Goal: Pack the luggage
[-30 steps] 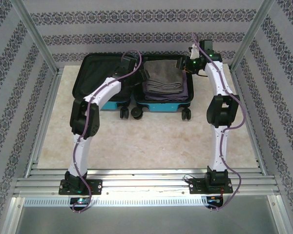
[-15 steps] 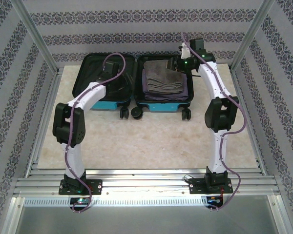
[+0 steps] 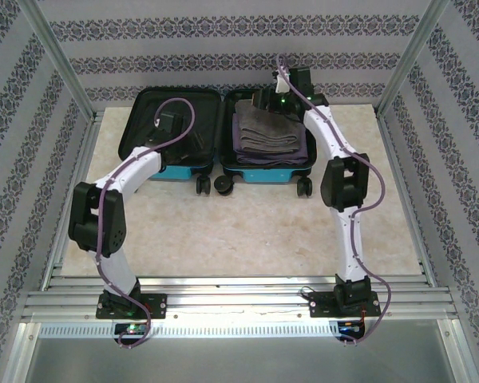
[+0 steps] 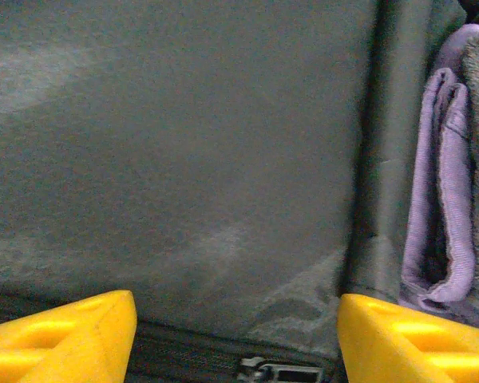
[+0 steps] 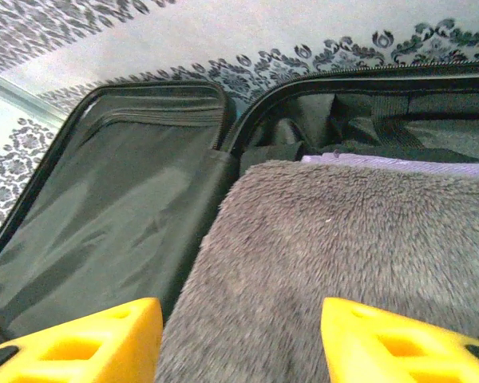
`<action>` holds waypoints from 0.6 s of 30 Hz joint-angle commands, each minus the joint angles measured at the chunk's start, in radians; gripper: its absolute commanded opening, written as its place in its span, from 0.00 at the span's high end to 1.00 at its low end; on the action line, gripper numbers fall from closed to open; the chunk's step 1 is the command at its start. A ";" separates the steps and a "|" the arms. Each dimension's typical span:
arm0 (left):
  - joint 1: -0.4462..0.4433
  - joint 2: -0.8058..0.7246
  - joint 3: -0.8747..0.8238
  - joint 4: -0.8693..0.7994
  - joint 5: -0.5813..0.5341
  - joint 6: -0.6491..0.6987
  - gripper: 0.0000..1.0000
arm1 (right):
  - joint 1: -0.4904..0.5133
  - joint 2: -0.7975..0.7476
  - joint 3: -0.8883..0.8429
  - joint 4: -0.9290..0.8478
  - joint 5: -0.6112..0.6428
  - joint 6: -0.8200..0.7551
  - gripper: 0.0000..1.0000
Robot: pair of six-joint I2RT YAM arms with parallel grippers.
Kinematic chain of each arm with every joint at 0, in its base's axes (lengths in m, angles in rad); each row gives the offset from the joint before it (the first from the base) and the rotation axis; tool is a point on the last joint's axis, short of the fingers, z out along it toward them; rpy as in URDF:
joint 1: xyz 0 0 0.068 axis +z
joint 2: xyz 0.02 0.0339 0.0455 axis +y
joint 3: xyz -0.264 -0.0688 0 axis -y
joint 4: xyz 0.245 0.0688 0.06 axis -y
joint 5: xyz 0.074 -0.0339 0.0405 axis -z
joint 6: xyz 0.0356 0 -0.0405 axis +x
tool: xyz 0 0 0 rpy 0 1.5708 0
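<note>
Here, turquoise luggage [image 3: 259,175] lying open, black lining [image 3: 140,120], grey clothes [image 3: 263,128] stacked inside.

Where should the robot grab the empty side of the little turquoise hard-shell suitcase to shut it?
Probably the outer left rim of the turquoise hard-shell suitcase, coming from the left. That black-lined half lies open flat, hinged in the middle beside the folded grey and purple clothes, so the edge farthest from the hinge lifts easiest.
</note>
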 commanded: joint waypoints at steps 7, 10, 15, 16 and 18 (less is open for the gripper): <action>0.027 -0.098 -0.069 -0.006 -0.073 0.041 0.32 | 0.036 0.080 0.017 0.029 0.020 0.015 0.46; 0.040 -0.098 -0.059 -0.040 -0.086 0.053 0.32 | 0.038 0.064 -0.013 0.031 0.012 -0.006 0.46; 0.092 -0.114 -0.051 -0.071 -0.098 0.071 0.30 | 0.040 -0.016 -0.072 0.045 0.020 -0.053 0.46; 0.106 -0.117 -0.046 -0.075 -0.104 0.078 0.30 | 0.040 -0.037 -0.082 0.045 0.023 -0.061 0.46; 0.137 -0.117 -0.031 -0.086 -0.125 0.101 0.30 | 0.038 -0.083 -0.108 0.047 0.026 -0.075 0.46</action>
